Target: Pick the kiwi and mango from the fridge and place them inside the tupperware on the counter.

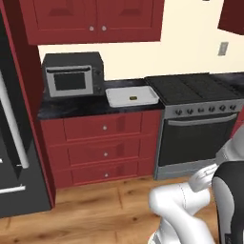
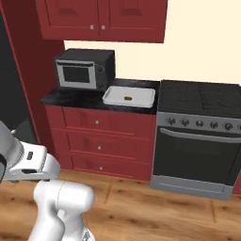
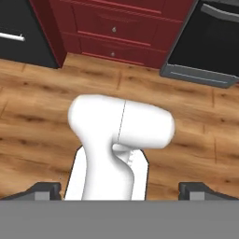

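Observation:
The dark grey fridge [image 1: 9, 157] stands at the far left with its door shut and its pale bar handle [image 1: 14, 126] facing me. The kiwi and the mango are hidden. The white tupperware [image 1: 143, 100] sits on the black counter [image 1: 71, 108], between the microwave and the stove. A tiny yellowish-brown thing [image 1: 133, 98] lies in it, too small to identify. The tray [image 2: 141, 100] and that speck [image 2: 127, 98] also appear in the right base view. My gripper [image 3: 120, 190] hangs open over the wooden floor, its fingertips [image 3: 46, 190] far apart and holding nothing.
A dark microwave [image 1: 74, 75] stands at the left end of the counter. Right of the counter is a black stove with an oven door [image 1: 198, 138]. Dark red drawers [image 1: 105, 152] lie below and wall cabinets [image 1: 95, 19] above. Wooden floor [image 3: 37, 98] stretches in front.

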Controlling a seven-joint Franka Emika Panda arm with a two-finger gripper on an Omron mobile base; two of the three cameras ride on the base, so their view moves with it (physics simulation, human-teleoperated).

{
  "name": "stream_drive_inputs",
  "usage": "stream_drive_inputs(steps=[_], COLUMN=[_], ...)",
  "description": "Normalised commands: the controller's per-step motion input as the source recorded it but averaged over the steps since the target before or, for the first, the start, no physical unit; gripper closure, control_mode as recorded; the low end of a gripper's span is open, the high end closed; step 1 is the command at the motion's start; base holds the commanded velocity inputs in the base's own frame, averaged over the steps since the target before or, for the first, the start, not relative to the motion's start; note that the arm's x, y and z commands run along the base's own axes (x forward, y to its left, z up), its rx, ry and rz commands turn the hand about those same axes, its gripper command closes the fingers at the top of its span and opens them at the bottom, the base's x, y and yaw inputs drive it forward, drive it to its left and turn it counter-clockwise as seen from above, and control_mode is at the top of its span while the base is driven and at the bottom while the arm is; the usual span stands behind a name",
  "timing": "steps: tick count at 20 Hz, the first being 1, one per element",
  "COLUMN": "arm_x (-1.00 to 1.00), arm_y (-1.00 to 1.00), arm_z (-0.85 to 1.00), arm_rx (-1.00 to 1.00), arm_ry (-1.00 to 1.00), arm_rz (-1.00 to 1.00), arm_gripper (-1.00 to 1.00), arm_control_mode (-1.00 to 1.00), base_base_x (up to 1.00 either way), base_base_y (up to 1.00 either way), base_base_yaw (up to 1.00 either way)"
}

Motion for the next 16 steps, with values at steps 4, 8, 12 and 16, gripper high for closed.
stream_drive_inputs(steps=[4,8,12,16], arm_x=[0.00,0.00,0.00,0.00], arm_y=[0.00,0.00,0.00,0.00], arm_z=[0.00,0.00,0.00,0.00], arm_rx=[0.00,0.00,0.00,0.00], arm_ry=[0.00,0.00,0.00,0.00], arm_rz=[0.00,0.00,0.00,0.00], arm_gripper=[-1.00,-1.00,-1.00,-1.00], arm_control_mode=[1.00,1.00,1.00,1.00], base_base_x=[-0.29,0.01,0.16,0.16], base_base_y=[1.00,1.00,1.00,1.00], base_base_yaw=[0.00,0.00,0.00,0.00])
